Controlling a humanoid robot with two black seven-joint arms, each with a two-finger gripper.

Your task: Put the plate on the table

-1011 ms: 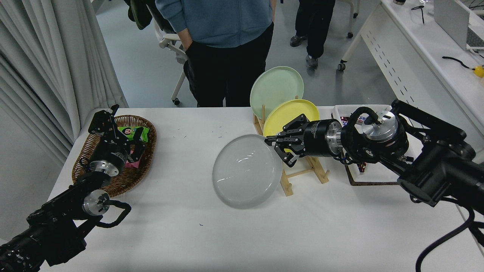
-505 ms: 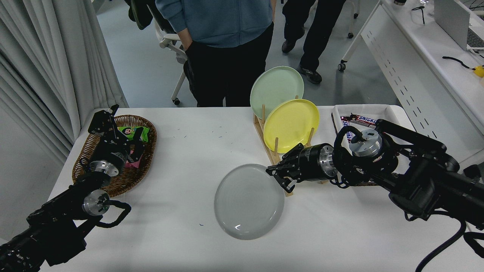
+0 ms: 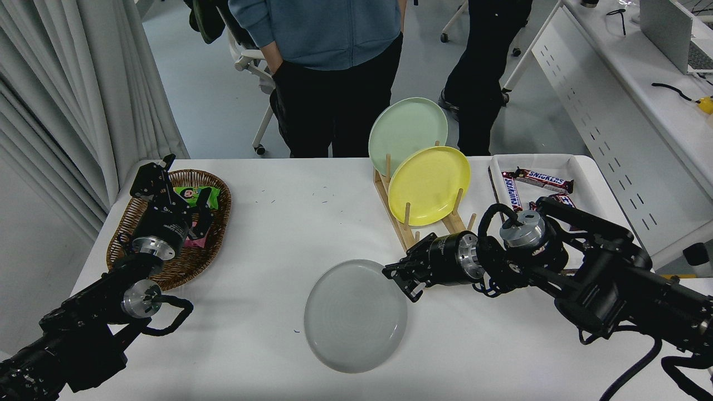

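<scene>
The grey plate (image 3: 355,316) now lies lower and nearer the front edge of the white surface (image 3: 278,223) than half a second ago. The right gripper (image 3: 402,278) has moved down with it and pinches its right rim. The left gripper (image 3: 167,184) stays parked over the basket (image 3: 220,223); its state I cannot tell.

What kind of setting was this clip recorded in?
Probably a robotics lab or office test area: a white table staged with a wooden plate rack, people standing by, and a white desk with a laptop and cables.
</scene>
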